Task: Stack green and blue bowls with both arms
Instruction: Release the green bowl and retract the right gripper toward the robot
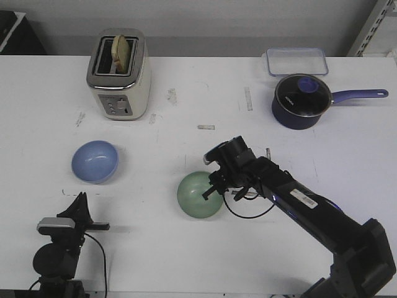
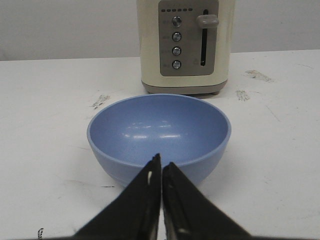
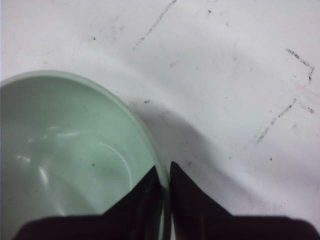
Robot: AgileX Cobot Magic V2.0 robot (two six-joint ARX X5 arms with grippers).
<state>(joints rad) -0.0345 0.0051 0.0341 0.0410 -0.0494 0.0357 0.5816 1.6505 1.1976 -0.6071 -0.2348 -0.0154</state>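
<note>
**Right arm pinches the green bowl's rim; blue bowl waits**

The right gripper has its fingers pressed together on the right rim of the green bowl, which sits near the table's middle. The blue bowl rests well to the left, in front of the toaster. The left gripper hangs just near of it, fingers pressed together and holding nothing. The grasp looks made; next should come opening the right gripper and drawing it away from the green bowl.
</note>
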